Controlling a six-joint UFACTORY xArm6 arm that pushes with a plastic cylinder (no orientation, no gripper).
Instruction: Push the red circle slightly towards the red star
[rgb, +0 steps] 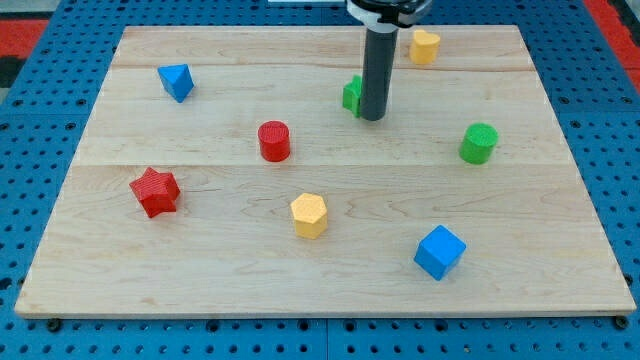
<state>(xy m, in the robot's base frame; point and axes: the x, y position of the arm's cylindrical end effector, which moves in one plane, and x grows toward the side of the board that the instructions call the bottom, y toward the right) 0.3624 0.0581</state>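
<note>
Across nearly the whole view lies a pale wooden board with fine grain lines running left to right, resting on a blue pegboard surface dotted with holes.

Next in size is the dark, smooth, cylindrical rod, which drops from the view's top; my tip sits on the board in the upper middle, touching or just beside a green block whose shape is partly hidden behind the rod. The arm carries no pincer, only this rod, so there is no opening to report.

The blocks look like matte plastic with faintly ribbed sides. A blue cube stands toward the view's bottom right, turned so one corner faces the viewer. The red star lies at the left, its points spread flat on the wood. A green cylinder stands upright at the right. A yellow hexagonal block sits just below centre. The red circle is a short upright cylinder left of centre, its axis vertical and its round face up, so it points no particular way across the board; it is well apart from my tip, which is up and to its right, and the red star lies down and to its left. A blue triangular block sits at upper left, and a yellow block, heart-like in outline, is near the top edge just right of the rod.
</note>
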